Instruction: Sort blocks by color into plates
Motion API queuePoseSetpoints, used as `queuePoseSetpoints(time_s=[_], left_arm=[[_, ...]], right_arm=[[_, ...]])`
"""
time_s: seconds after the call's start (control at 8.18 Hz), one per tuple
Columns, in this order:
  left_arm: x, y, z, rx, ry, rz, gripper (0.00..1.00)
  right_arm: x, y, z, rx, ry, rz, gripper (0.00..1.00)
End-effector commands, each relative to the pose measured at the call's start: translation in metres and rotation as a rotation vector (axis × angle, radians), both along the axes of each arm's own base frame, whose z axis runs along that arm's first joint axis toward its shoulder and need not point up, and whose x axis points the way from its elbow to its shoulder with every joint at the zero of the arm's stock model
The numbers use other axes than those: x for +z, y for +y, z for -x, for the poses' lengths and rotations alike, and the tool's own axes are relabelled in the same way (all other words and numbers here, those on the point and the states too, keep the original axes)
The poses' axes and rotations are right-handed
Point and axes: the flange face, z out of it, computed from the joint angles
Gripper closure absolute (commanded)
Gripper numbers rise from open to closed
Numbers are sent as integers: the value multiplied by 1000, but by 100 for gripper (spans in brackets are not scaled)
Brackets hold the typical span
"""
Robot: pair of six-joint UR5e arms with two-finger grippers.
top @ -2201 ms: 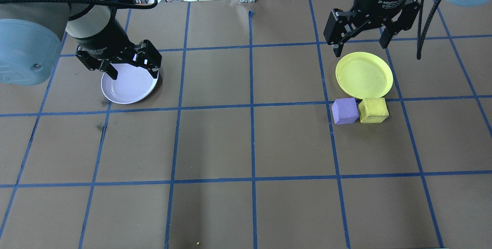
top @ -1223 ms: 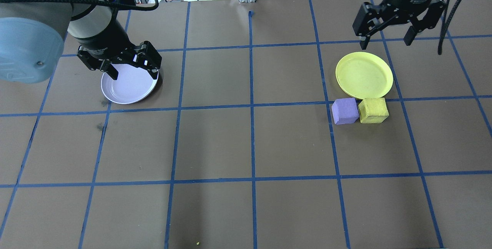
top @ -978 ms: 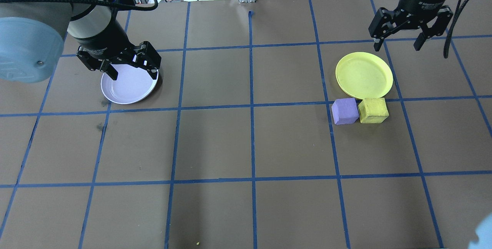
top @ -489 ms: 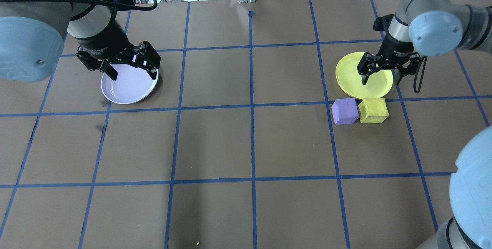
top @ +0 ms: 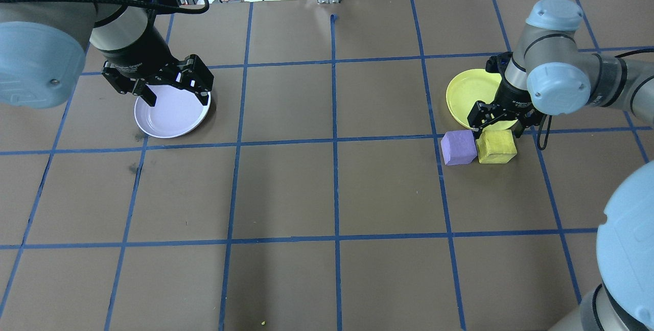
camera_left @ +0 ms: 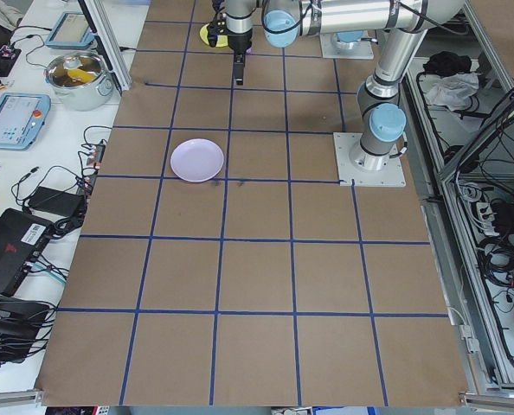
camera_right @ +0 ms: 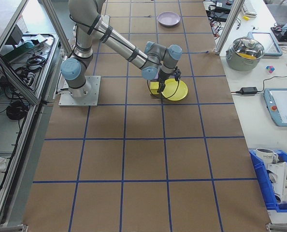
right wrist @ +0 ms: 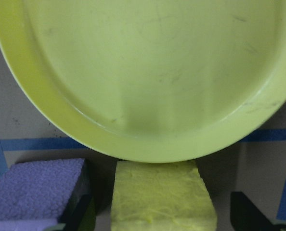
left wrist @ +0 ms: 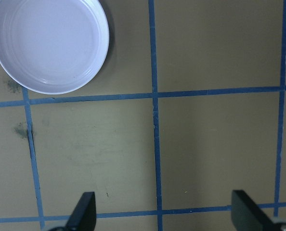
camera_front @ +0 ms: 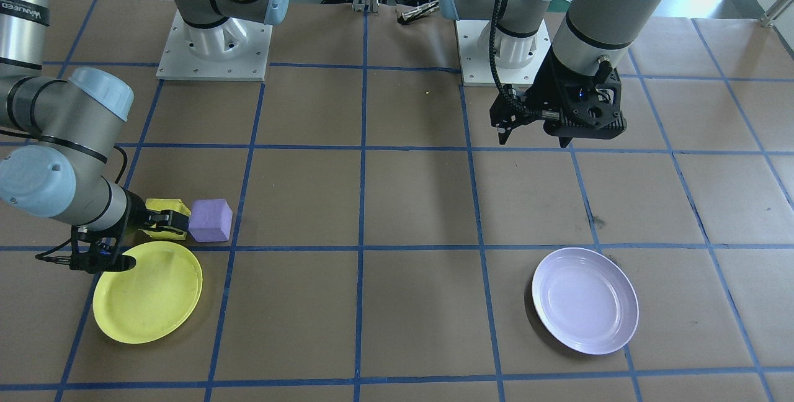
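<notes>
Presently, both blocks and the yellow plate [top: 472, 96] sit toward the table's [top: 332, 193] right edge, leaving its middle and near side open. The yellow block [top: 496, 146] is close to the purple block [top: 458, 147], just beside the plate's rim. The right gripper [top: 499, 122] is lowered over the yellow block, jaws spread, one finger in the gap between the blocks. The left gripper [top: 176, 86] hangs open above the lavender plate [top: 171, 116] near the left edge. Count: two blocks, two plates.

Silver arms, pale-blue joint caps, black cables, white bolted bases.
</notes>
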Motion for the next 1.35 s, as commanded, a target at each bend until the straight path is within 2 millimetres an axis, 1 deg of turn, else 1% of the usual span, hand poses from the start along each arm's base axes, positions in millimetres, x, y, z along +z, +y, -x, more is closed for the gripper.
queuePoseSetpoints(time_s=[0.0,0.12,0.24,0.37,0.49,0.61,0.86,0.98,1.1,1.22], left_arm=[[0,0,0,0,0,0,0],[-1,-1,0,0,-2,-1,0],[-1,-1,0,0,-2,-1,0],[-1,-1,-1,2,-2,-1,0],[-2,-1,-1,0,-1,-3,0],[-1,-1,0,-1,-2,-1,0],[-1,-1,0,-1,-3,-1,0],[-1,-1,0,-1,-3,-1,0],[-1,-1,-1,0,-3,-1,0],[-1,-1,-1,0,-3,-1,0]], right_arm=[[-3,3,3,15,30,-9,23],[-3,3,3,16,31,-11,41],[-3,4,3,14,30,-11,44],[-2,4,2,12,27,-10,45],[8,-3,4,13,32,11,45],[25,-16,7,11,40,37,44],[78,-51,15,2,24,9,44],[83,-69,19,-5,25,6,44],[81,-81,21,-6,25,18,43],[71,-90,21,-11,18,17,43]])
